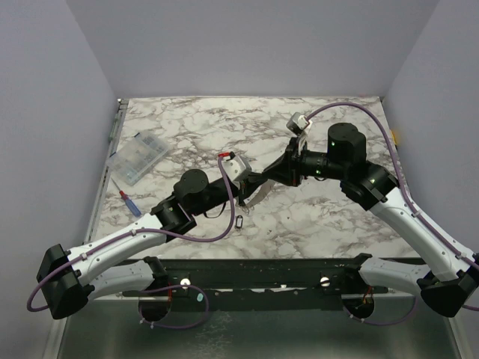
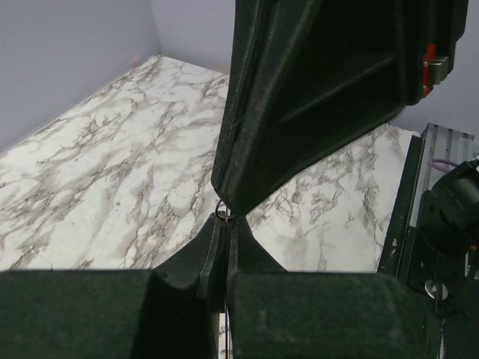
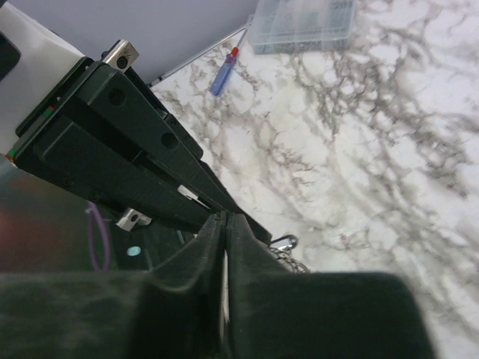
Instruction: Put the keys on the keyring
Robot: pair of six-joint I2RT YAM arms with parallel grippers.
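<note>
My two grippers meet tip to tip over the middle of the table. My left gripper (image 1: 245,182) is shut, and a thin wire loop of the keyring (image 2: 223,212) sticks out of its tips (image 2: 224,221). My right gripper (image 1: 260,179) is shut too (image 3: 225,218), with a pale thin strip pinched between its fingers. The keyring shows as a pale silvery sliver (image 1: 258,197) hanging just below the meeting tips. A small clasp with a bit of chain (image 3: 285,243) shows beside the right fingers. The key (image 1: 239,222), a tiny dark oblong with a paler centre, lies on the marble below the left gripper, held by nothing.
A clear plastic box (image 1: 139,158) lies at the left of the table; it also shows in the right wrist view (image 3: 299,22). A blue-and-red screwdriver (image 1: 129,202) lies near the left edge (image 3: 223,71). A metal rail (image 1: 262,269) runs along the near edge.
</note>
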